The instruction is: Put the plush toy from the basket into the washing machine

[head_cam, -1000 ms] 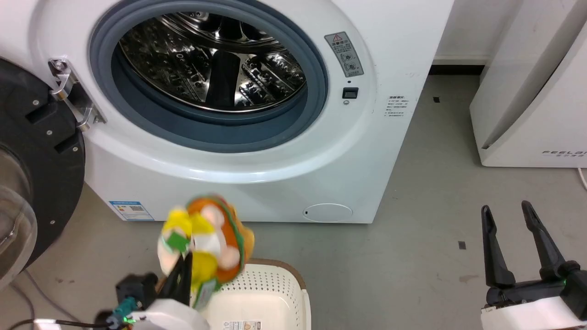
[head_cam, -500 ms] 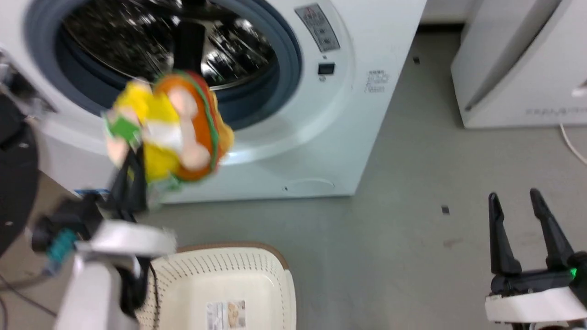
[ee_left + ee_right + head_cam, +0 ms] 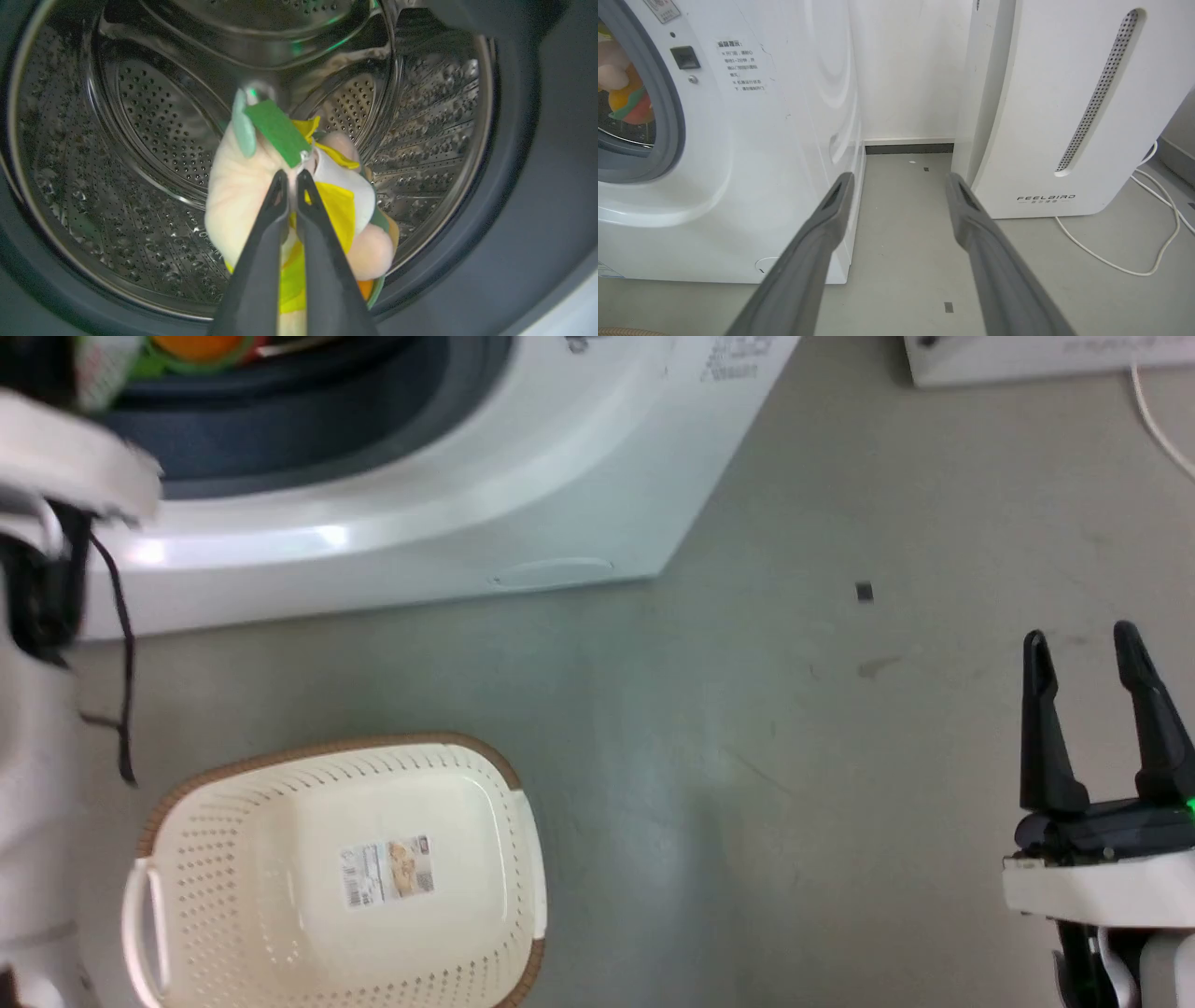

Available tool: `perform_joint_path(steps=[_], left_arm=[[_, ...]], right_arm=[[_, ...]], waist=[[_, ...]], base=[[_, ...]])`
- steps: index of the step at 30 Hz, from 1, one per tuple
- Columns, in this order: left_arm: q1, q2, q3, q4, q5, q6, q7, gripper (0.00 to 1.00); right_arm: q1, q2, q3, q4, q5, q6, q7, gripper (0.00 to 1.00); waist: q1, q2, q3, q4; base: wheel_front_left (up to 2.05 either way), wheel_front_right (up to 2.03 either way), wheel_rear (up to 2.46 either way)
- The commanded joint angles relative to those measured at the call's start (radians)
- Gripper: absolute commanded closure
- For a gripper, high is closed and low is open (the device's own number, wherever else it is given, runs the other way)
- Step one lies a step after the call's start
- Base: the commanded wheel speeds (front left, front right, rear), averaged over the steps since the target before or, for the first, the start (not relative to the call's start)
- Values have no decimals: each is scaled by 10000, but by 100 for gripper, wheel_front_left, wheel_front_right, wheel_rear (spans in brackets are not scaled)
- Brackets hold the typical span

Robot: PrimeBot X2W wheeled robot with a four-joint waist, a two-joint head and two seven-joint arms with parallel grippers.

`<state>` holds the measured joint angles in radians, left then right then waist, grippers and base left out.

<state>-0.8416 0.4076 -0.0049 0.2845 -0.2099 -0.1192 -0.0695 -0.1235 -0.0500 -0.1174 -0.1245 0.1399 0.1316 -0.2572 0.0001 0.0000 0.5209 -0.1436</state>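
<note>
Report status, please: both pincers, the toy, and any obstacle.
Left pincer shut on plush toy, held inside porthole of washing machine. Right pincer open, holding nothing. Basket without toy. No obstacle seen ahead.

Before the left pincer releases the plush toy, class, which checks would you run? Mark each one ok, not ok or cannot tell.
1. The left pincer is shut on the plush toy: ok.
2. The toy is inside the porthole of the washing machine, with the steel drum around it: ok.
3. The toy is low enough to land softly on the bottom of the drum: cannot tell.
4. Nothing else lies in the visible part of the drum: ok.
5. The basket holds no toy: ok.
6. The right pincer is open, over the floor, apart from the washer: ok.
</note>
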Motion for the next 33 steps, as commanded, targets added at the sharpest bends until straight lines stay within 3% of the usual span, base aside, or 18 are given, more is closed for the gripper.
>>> perform_joint_path(steps=[1,7,15,24,33], left_arm=[[-465,134,-66,177,-16,-53,95,100],[-3120,921,-853,2039,-8,-104,780,100],[-4945,1156,-1748,3772,-194,-112,1174,100],[-5914,1483,-2725,5800,-201,-114,1693,100],[-5912,1550,-3831,6842,-588,-114,1639,100]], right_arm=[[-172,-2,-12,-66,59,-9,-46,0],[-560,-2,71,-80,241,-9,-46,0],[-848,-2,238,-50,393,-9,-46,0],[-1048,-2,306,-43,515,-9,-46,0],[-1113,-2,246,68,504,-9,-46,0]], waist=[[-1,0,856,-436],[-1,0,1709,-646],[-1,0,2270,-807],[-1,0,2778,-929],[-1,0,2713,-880]], base=[[0,0,0],[0,0,0],[0,0,0],[0,0,0],[0,0,0]])
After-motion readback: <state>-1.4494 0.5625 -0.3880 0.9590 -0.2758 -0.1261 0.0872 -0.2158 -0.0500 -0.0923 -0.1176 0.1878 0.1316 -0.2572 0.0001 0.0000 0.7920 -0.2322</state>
